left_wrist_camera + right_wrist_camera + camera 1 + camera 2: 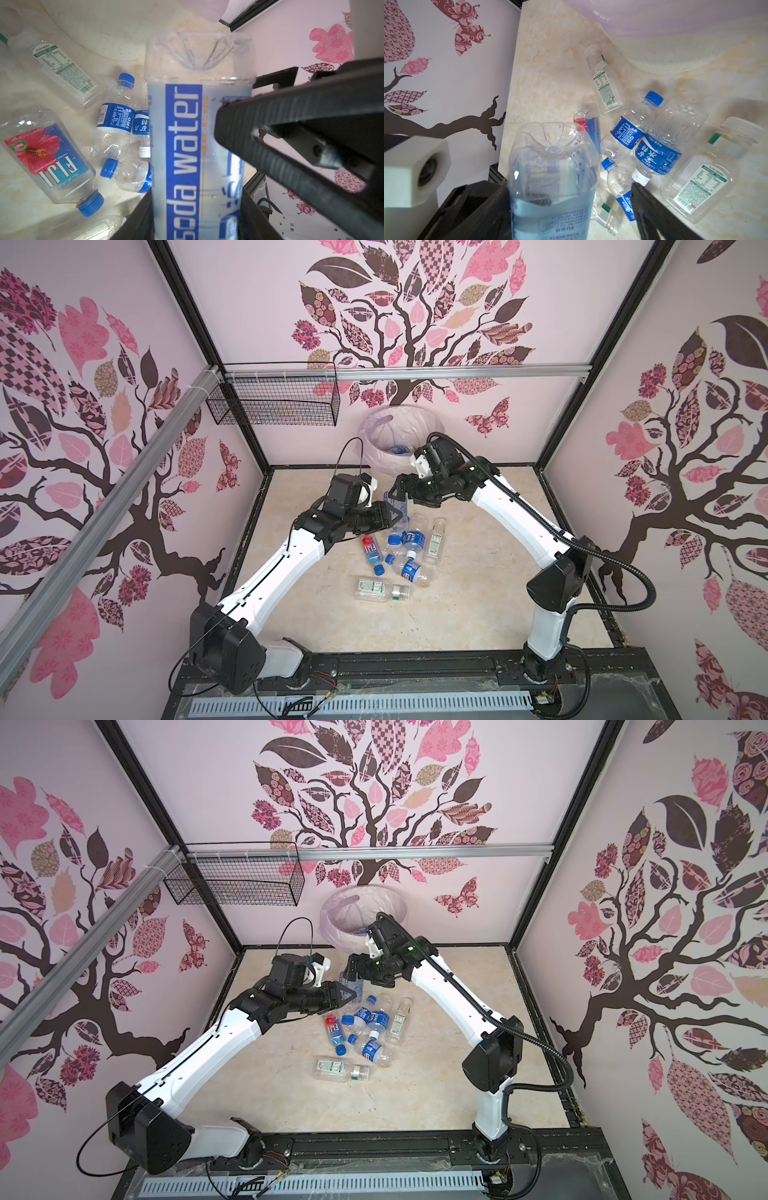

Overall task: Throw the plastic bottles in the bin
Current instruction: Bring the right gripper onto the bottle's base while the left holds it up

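Note:
A clear "soda water" bottle (395, 506) (197, 135) (552, 176) with a pale blue label hangs above the floor, my left gripper (398, 516) (196, 218) shut on it. My right gripper (401, 489) (571, 207) straddles the same bottle, open. One of its fingers lies against the bottle and the other finger (645, 203) stands apart from it. Several more plastic bottles (411, 543) (370, 1027) lie in a heap on the floor below. The bin (374, 435) (332, 915), lined with a pale pink bag, stands at the back wall just behind both grippers, a blue-labelled bottle inside it.
A black wire mesh basket (274, 406) hangs on the rail at the back left. A blue-labelled bottle (371, 549) and a white-labelled bottle (374, 589) lie nearest the front of the heap. Bare marble-patterned floor (478, 593) spreads to the right.

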Robot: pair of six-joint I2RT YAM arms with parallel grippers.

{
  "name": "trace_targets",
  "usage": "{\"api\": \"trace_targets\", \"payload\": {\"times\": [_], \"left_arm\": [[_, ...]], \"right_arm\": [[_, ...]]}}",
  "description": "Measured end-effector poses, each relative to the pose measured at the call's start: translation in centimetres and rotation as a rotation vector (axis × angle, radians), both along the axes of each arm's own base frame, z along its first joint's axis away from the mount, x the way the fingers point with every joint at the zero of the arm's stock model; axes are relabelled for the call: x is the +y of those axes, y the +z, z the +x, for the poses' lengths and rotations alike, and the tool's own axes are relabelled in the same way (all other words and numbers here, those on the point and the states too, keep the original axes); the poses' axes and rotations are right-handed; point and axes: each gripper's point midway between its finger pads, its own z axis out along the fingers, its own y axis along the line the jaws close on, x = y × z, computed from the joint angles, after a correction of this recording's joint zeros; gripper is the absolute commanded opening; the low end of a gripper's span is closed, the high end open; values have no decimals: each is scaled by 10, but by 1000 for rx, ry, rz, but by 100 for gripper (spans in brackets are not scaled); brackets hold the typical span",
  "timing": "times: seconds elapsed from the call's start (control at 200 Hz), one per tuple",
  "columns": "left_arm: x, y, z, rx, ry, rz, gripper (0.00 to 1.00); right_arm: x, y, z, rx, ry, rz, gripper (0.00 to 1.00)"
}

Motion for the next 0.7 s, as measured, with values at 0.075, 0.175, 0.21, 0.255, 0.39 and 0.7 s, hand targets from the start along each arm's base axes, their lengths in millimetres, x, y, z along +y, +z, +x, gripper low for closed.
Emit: {"api": "trace_targets", "payload": {"times": [0.075, 0.175, 0.21, 0.255, 0.39, 0.7], "left_arm": [[-1, -1, -2, 10, -1, -1, 52], [-3, -1, -3, 18, -1, -7, 52], [-3, -1, -4, 20, -1, -8, 52], [-3, -1, -4, 22, 1, -10, 52], [-5, 0, -4, 25, 2, -14, 52], [-17, 11, -10, 20, -23, -29, 52]], "right_arm": [[0, -3, -2, 11, 0, 18, 85], [-1, -2, -3, 15, 0, 38, 83], [0, -2, -3, 18, 0, 44, 83], [1, -1, -3, 20, 0, 51, 82], [4, -4, -2, 29, 3, 73, 80], [8, -7, -6, 48, 1, 118, 73]]}}
